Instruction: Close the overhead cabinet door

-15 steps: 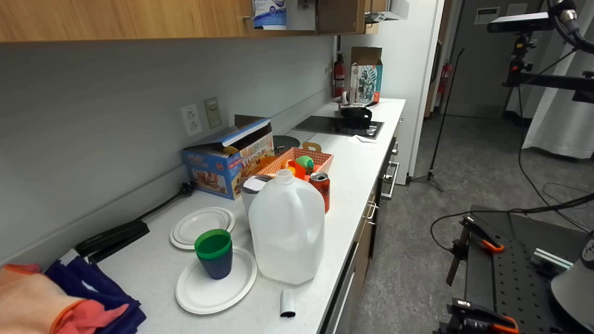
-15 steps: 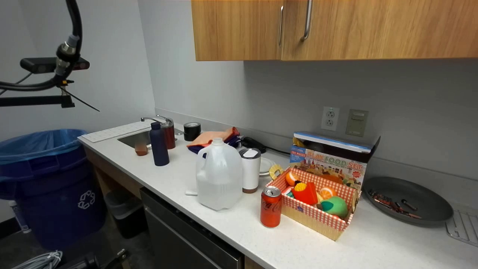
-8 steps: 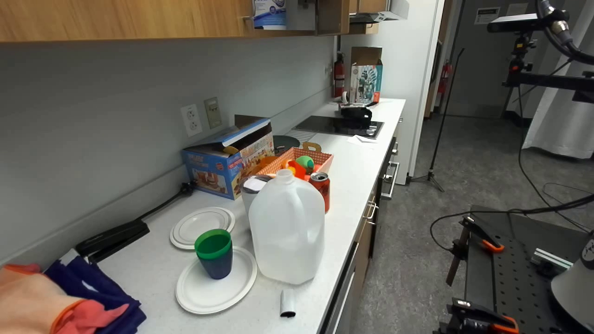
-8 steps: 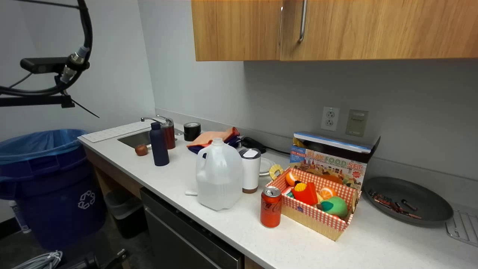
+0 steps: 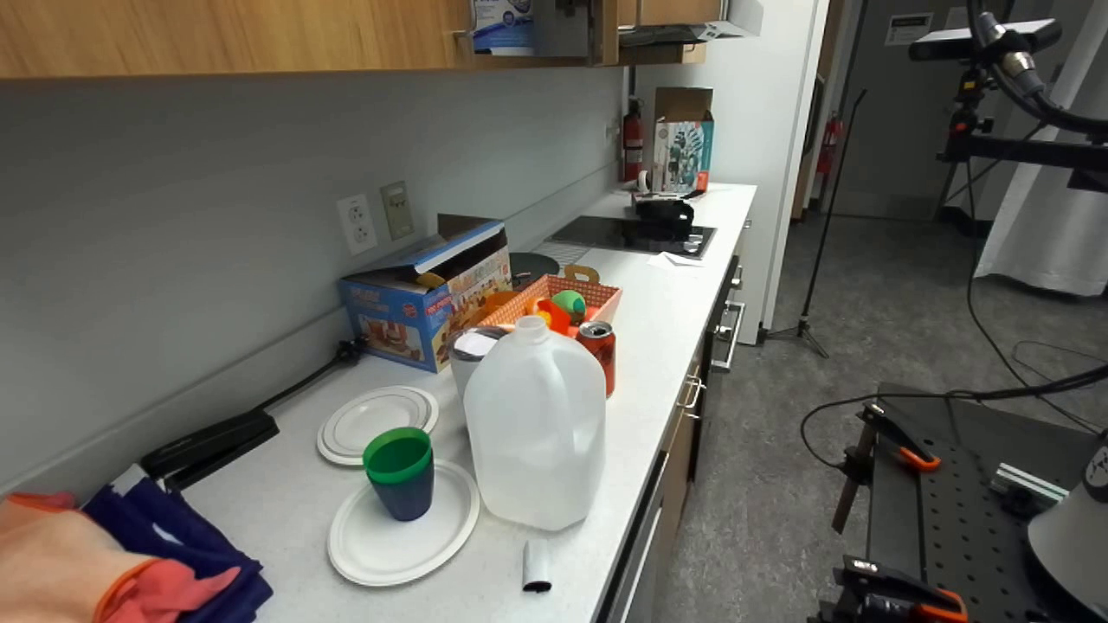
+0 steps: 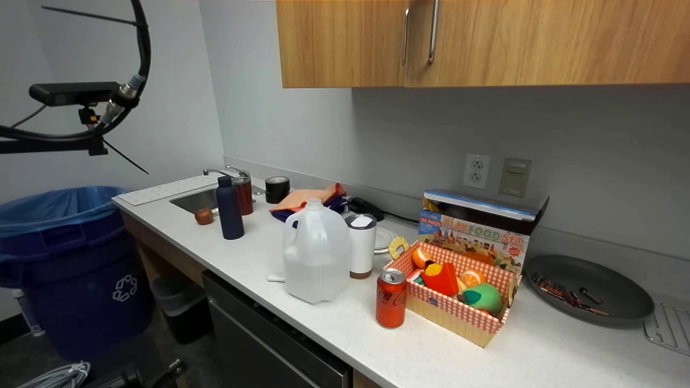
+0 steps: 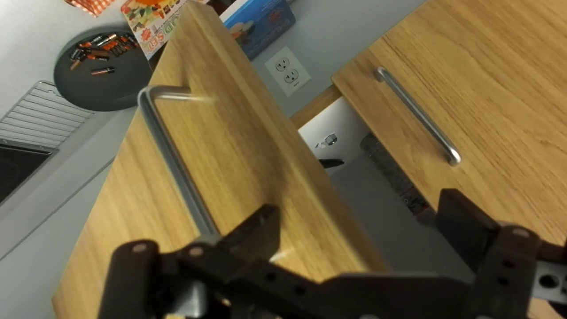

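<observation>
The overhead cabinet door, a honey-brown panel with a metal bar handle, shows in an exterior view (image 6: 555, 46) and edge-on in another exterior view (image 5: 603, 33). In the wrist view the door (image 7: 230, 146) stands partly open, leaving a gap beside the neighbouring door (image 7: 487, 88). A blue-and-white box (image 5: 504, 28) shows inside. My gripper (image 7: 359, 217) is open and empty. Its left finger is over the door's front by the handle (image 7: 170, 159) and hides the handle's lower end; I cannot tell if it touches. The door's edge lies between the fingers. The exterior views do not show the fingers.
Below on the counter stand a clear jug (image 5: 535, 424), a red can (image 6: 391, 299), a basket of toy food (image 6: 447, 315), a play-food box (image 5: 424, 303) and a dark pan (image 6: 590, 291). Arm cables (image 6: 121, 99) hang near a camera on a stand (image 6: 70, 94).
The door has swung further toward the cabinet: its side face has narrowed and its handle has shifted left. The arm's cable connector has moved along, toward the cabinets. Counter items stay put.
</observation>
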You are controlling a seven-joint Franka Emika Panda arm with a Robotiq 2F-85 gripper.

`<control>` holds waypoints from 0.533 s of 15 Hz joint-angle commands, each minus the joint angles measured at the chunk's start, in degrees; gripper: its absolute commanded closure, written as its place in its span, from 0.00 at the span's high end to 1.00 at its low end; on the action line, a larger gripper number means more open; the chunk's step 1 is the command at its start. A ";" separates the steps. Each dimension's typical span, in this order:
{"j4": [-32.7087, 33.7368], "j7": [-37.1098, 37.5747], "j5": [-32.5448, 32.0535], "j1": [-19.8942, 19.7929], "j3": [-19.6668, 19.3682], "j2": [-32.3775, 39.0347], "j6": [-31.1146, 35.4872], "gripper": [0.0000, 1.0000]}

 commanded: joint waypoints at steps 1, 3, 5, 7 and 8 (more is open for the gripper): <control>5.18 0.96 0.13 -1.49 0.69 4.36 4.56 1.00; 5.89 1.73 0.01 -1.49 1.18 5.25 5.40 1.00; 6.92 2.70 0.02 -1.50 1.64 6.04 5.82 1.00; 8.81 3.26 0.15 -1.59 1.74 6.93 7.22 1.00; 9.93 3.51 0.18 -1.78 1.76 7.41 7.79 1.00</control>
